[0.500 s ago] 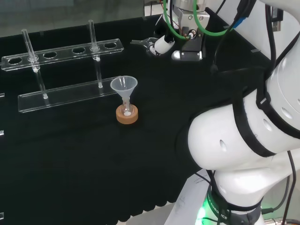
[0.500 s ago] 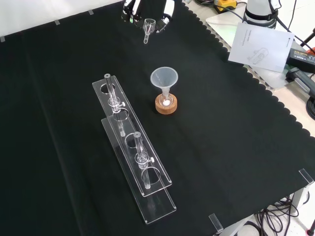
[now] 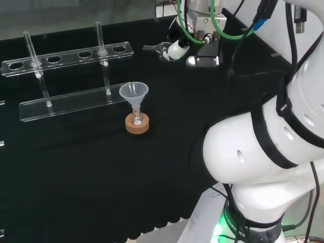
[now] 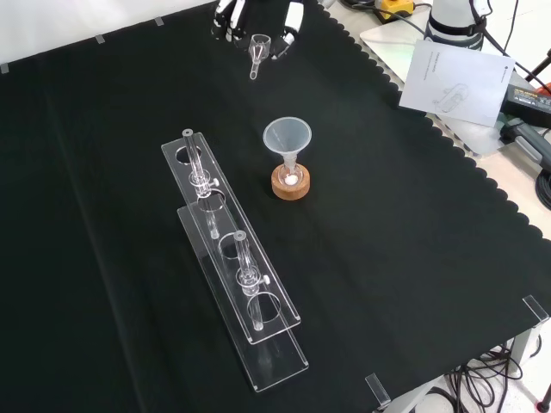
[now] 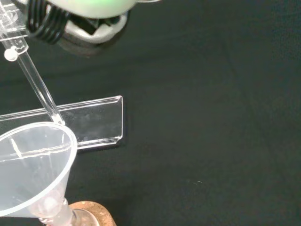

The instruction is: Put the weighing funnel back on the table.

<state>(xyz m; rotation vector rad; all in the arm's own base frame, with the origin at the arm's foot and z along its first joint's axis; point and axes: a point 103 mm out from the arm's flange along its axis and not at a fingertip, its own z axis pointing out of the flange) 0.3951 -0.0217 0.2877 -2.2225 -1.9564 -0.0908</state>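
The weighing funnel (image 4: 257, 48), a small clear scoop with a short stem, hangs between the fingers of the hand (image 4: 290, 26) at the far edge of the black cloth in the front view. Its stem points sideways, roughly level. In the head view the hand (image 3: 176, 49) sits at the top centre, fingers curled, with the weighing funnel (image 3: 153, 47) sticking out to its left high above the cloth. A blurred white part of the hand (image 5: 80, 21) shows in the wrist view.
The big funnel (image 4: 287, 138) stands in a small flask on a cork ring (image 4: 291, 181) mid-cloth, close to the camera in the wrist view (image 5: 33, 172). A clear test-tube rack (image 4: 232, 275) with two tubes lies to its left. A paper sheet (image 4: 456, 77) lies beyond the cloth's scalloped edge.
The hand with the weighing funnel has shifted slightly away from the cloth's far edge in the front view. Nothing else moved.
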